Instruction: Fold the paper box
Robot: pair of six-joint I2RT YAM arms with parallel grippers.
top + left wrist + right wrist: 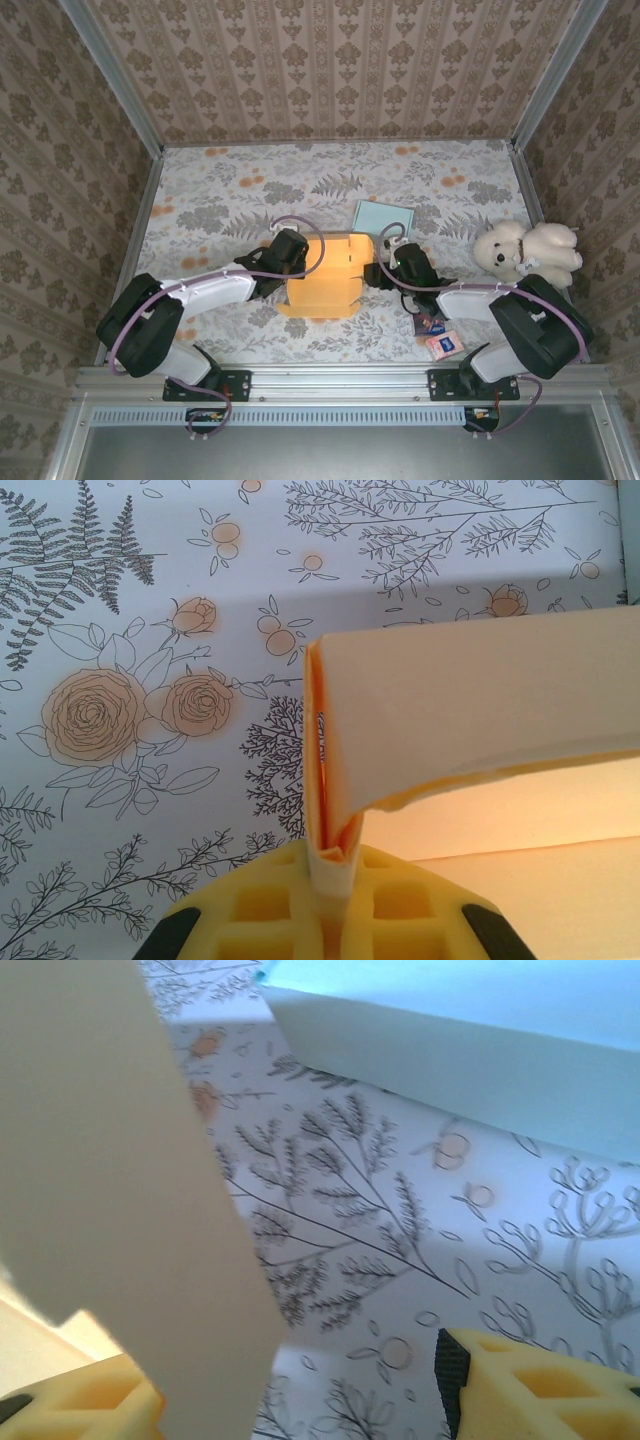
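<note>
The paper box [325, 285] is sitting mid-counter [250, 190], between the two arms. The left pincer [333, 880] is clamping the box's left wall, pinching the folded panel tight between its yellow pads [260, 910]. The right pincer [300, 1390] is standing with jaws apart at the box's right side, a cream panel rising against one finger [90, 1400].

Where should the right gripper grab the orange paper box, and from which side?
Take the paper box by its upright right wall, coming from the right. That thin panel stands edge-on by the open right gripper, and the left gripper is shut on the left wall.
</note>
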